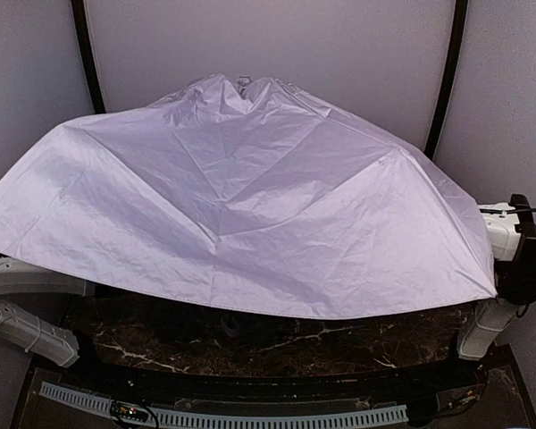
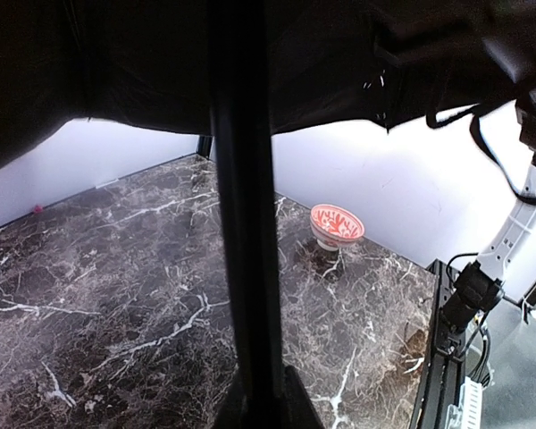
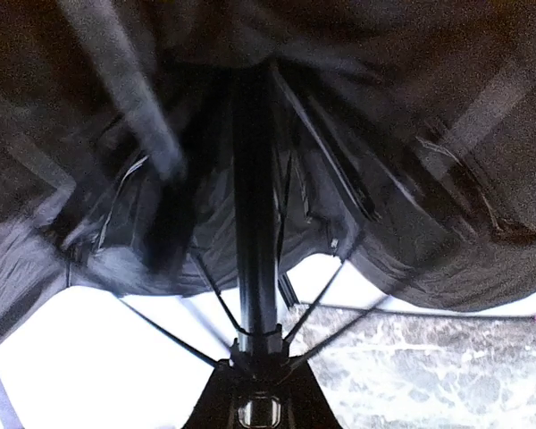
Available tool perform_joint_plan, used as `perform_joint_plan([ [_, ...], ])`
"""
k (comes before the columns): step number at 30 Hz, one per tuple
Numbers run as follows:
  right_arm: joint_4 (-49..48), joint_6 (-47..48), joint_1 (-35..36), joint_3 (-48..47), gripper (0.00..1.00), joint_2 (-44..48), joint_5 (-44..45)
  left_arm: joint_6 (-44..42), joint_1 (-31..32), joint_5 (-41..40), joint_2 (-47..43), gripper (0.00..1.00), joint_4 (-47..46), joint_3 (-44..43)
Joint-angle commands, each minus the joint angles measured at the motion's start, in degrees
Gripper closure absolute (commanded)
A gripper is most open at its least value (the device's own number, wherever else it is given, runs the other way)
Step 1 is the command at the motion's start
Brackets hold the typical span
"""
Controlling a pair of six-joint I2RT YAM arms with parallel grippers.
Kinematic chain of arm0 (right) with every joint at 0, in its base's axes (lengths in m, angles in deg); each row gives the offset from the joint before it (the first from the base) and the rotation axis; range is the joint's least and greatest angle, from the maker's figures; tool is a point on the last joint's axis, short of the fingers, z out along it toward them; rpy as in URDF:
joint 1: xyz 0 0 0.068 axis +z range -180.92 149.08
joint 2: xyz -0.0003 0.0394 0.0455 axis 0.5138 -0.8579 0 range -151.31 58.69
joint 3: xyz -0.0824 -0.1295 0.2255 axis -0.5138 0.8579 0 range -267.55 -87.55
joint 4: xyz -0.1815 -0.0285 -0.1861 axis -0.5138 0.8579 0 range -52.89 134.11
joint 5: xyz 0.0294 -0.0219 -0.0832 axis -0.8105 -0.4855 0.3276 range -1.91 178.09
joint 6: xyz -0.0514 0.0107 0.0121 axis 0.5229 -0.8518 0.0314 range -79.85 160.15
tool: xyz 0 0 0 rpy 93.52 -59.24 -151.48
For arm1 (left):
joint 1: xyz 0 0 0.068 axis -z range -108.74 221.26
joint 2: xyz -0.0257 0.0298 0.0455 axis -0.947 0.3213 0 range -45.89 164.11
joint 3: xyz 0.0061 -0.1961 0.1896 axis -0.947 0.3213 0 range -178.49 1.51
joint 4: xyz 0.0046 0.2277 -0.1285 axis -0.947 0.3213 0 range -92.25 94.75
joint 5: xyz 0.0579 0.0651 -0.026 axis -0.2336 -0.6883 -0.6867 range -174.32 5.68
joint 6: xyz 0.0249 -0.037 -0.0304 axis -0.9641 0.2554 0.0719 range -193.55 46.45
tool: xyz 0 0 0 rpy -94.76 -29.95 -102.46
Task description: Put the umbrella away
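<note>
The open umbrella point(image 1: 241, 197) covers the counter point(image 1: 277, 344); the left hand point(image 2: 261, 407) is closed on its black shaft point(image 2: 246, 223); the right hand point(image 3: 257, 404) clamps it too.

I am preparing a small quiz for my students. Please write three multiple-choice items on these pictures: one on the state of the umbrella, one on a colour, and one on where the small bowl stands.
1. The umbrella is:
A) folded and strapped
B) open
C) broken in two

2. Its outer fabric is:
A) red
B) green
C) pale lavender-white

3. The red-and-white bowl stands:
A) on the marble table
B) on top of the umbrella
C) on a shelf

Answers:
1 B: in the top view the fabric spreads wide over the table.
2 C: the top view shows that pale colour.
3 A: the left wrist view shows it standing on the marble.
</note>
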Motion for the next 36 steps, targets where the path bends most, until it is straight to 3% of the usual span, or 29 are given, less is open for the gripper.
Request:
perform_joint_plan([
  [1,24.3,-6.4,2.6,4.8,0.89,-8.5,-7.1,-6.8,0.7,5.2,-2.8,1.00,-28.8,-6.9],
  [18,21.7,-11.9,2.8,9.2,0.88,-8.6,-10.5,-11.1,0.6,-1.0,-2.9,1.00,-31.9,-4.3],
  [36,23.4,-12.1,4.1,8.6,0.84,-10.8,-8.6,-4.8,-0.4,1.6,4.0,1.00,-39.7,-3.4],
])
